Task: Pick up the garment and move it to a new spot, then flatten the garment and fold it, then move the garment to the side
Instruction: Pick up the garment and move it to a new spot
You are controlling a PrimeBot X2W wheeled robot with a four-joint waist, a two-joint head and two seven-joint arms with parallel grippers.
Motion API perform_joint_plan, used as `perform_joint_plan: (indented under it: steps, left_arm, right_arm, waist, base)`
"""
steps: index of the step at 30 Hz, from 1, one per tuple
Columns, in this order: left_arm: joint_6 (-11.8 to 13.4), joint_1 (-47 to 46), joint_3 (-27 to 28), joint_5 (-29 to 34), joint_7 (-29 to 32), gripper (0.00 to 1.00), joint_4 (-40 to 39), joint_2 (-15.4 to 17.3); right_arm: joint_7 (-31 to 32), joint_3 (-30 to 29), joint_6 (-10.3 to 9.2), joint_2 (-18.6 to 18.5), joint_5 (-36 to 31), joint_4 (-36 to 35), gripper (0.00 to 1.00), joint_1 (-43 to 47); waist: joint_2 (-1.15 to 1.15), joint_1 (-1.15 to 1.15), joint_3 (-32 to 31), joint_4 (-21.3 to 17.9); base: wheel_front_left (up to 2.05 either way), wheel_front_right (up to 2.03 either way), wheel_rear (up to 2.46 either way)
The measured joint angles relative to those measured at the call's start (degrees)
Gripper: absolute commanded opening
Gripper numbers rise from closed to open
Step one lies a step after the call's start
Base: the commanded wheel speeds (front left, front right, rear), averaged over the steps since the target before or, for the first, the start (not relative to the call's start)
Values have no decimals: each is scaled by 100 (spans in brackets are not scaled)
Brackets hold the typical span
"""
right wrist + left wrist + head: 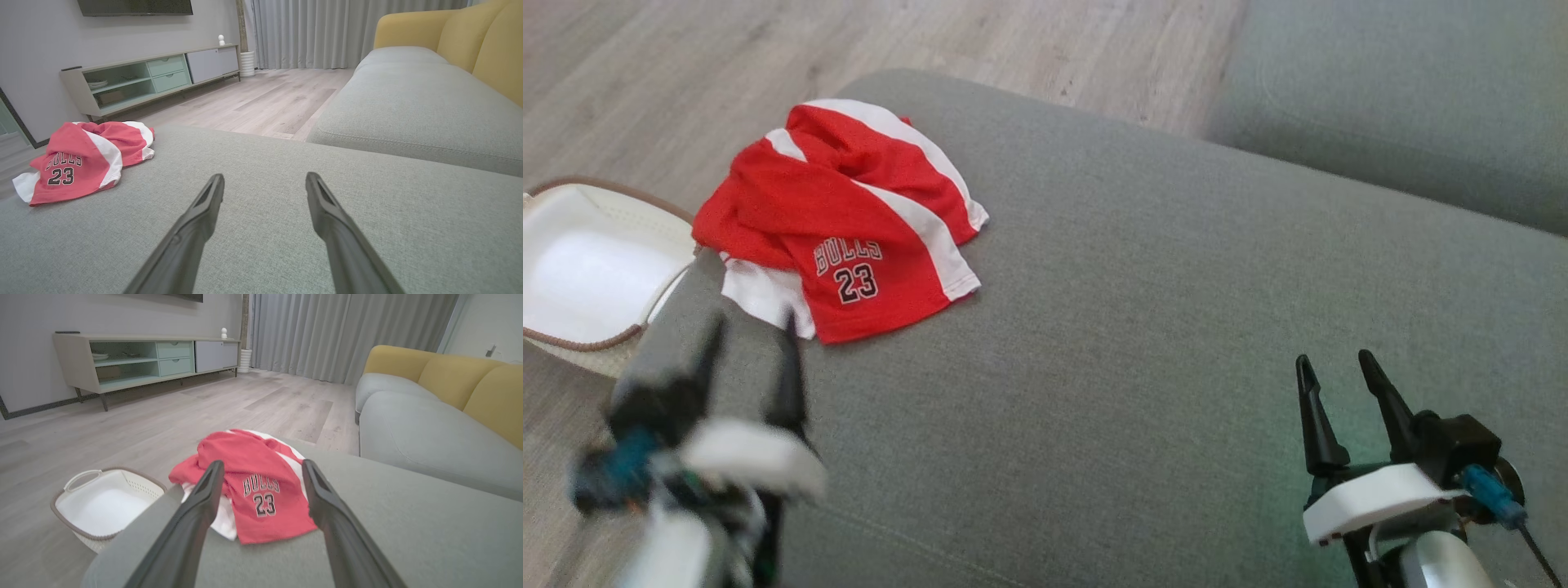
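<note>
A white laundry basket (580, 278) sits on the wood floor at the far left, against the edge of the grey cushion (1143, 278). Next to it, the left gripper (753, 322) has its fingers spread and holds nothing, its tips close to the near edge of the garment (849, 220). This crumpled red-and-white piece, marked "BULLS 23", lies on the cushion's far left corner. Well to the right, the right gripper (1333, 359) hangs over bare cushion, fingers apart and empty. A grey sofa seat (1405, 98) lies beyond.
</note>
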Motion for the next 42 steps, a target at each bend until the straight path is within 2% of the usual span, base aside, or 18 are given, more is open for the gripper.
perform_joint_plan:
  steps: [3,6,10,15,22,27,34,35,36,37,42]
  left_arm:
    - [-70,-740,302,-264,601,100,81,320]
    - [-116,-1320,690,-550,1118,100,483,657]
    - [-168,-1657,1016,-849,1741,100,1043,1059]
    - [-215,-1811,1454,-1177,2121,100,1491,1422]
    - [-163,-2128,2158,-1848,2309,100,1990,1518]
    - [-175,-2377,2410,-2170,2401,100,2435,1533]
    - [-208,-2599,2401,-2394,2882,100,3115,1528]
    - [-201,-2597,2373,-2420,3000,95,3185,1524]
    - [-197,-2587,2329,-2414,3069,41,3214,1526]
    - [-192,-2583,2284,-2397,3048,0,3215,1526]
    - [-286,-2570,2180,-2182,2796,0,3177,1617]
  right_arm:
    - [2,21,0,-1,-9,-64,100,-19]
    - [54,104,1,0,-34,-126,100,-57]
    - [159,188,1,-4,-153,-280,100,-216]
    - [290,205,1,-10,-308,-541,100,-403]
    - [413,102,1,-20,-466,-953,100,-646]
    - [457,82,1,-22,-471,-1076,100,-743]
    - [455,96,1,-22,-470,-1112,100,-851]
    - [455,102,1,-22,-469,-1112,100,-862]
    - [455,109,1,-22,-469,-1106,100,-861]
    - [455,110,1,-22,-468,-1093,100,-859]
    - [452,123,1,-22,-454,-999,100,-848]
  waist:
    - [0,1,124,-81]
    - [0,1,248,-248]
    - [0,1,463,-545]
    - [0,1,858,-953]
    - [0,2,1566,-1521]
    - [0,2,1946,-1823]
    - [0,2,2345,-2258]
    - [0,1,2357,-2297]
    - [0,2,2352,-2324]
    - [0,2,2326,-2334]
    - [0,0,2077,-2309]
  base:
    - [0,0,0]
    - [0,0,0]
    - [0,0,0]
    - [0,0,0]
    - [0,0,0]
    - [0,0,0]
    - [0,0,0]
    - [0,0,0]
    - [0,0,0]
    - [0,0,0]
    - [0,0,0]
